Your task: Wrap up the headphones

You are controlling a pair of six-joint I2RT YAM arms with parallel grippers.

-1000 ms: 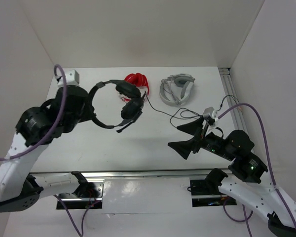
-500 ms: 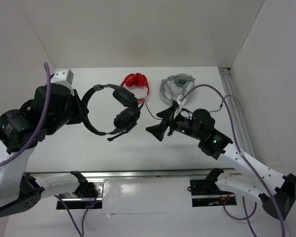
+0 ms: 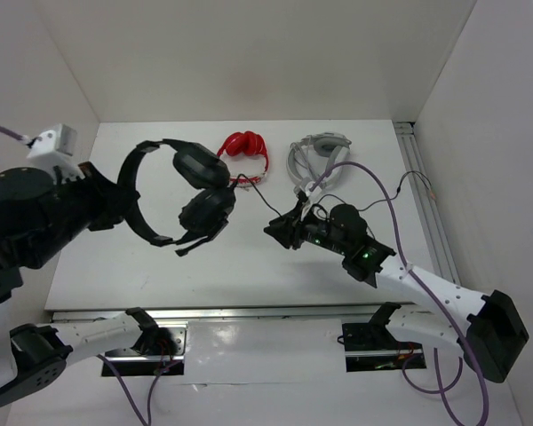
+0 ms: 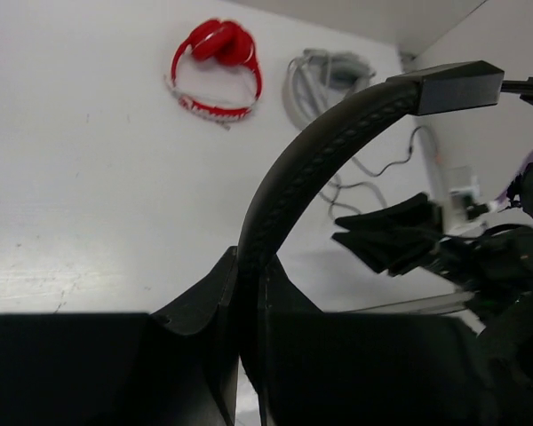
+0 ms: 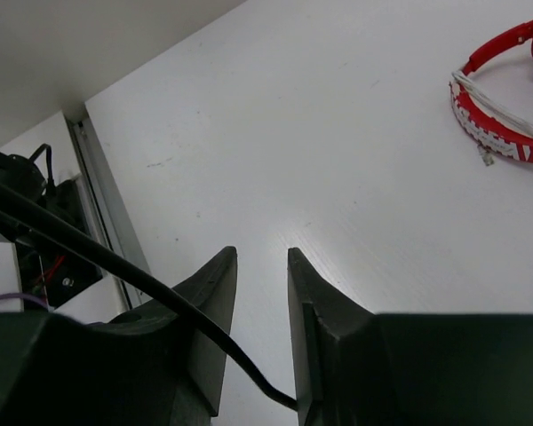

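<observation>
The black headphones (image 3: 200, 165) hang in the air over the left half of the table. My left gripper (image 3: 107, 209) is shut on their thin headband (image 4: 324, 146), which arches up and to the right from between the jaws (image 4: 246, 266). The thin black cable (image 3: 265, 197) runs from the earcups down toward my right gripper (image 3: 277, 229). In the right wrist view the cable (image 5: 160, 288) crosses the left finger and passes low into the gap of my right gripper (image 5: 260, 255). Its jaws stand apart, wider than the cable.
Red headphones (image 3: 246, 146) and grey-white headphones (image 3: 320, 160) lie at the back of the table. More loose black cable (image 3: 409, 182) lies near the metal rail (image 3: 424, 200) on the right. White walls close in the back and both sides.
My left arm has lifted the headphones leftward and higher. My right arm has swung left to the cable near the earcups, and its jaws have narrowed from wide open.
</observation>
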